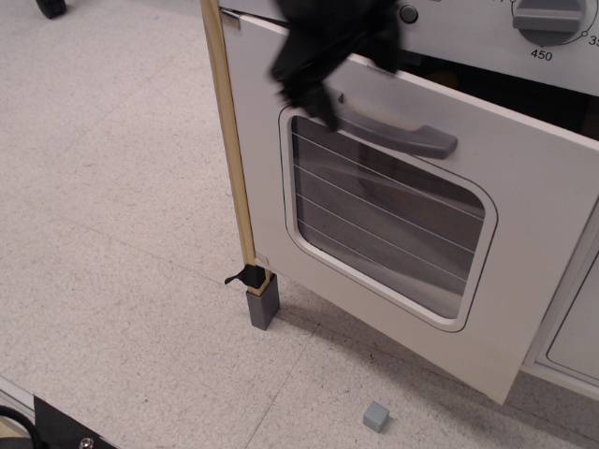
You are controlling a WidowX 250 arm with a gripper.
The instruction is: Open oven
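The white oven's door (533, 243) stands slightly ajar, swung out at the right, with a dark gap under the control panel. It has a rounded wire-lined window (384, 224) and a grey bar handle (402, 134). A grey numbered dial (547, 19) and a dark button (408, 13) sit above it. My black gripper (318, 98) is blurred and hangs at the left end of the handle, close to the door's top left corner. I cannot make out its fingers or whether they hold the handle.
Light wood edging (229, 140) runs down the oven's left side to a grey foot (263, 306). A small grey cube (375, 416) lies on the speckled floor below the door. A plain white panelled door (576, 337) is at the right. Black hardware (56, 430) sits at the bottom left.
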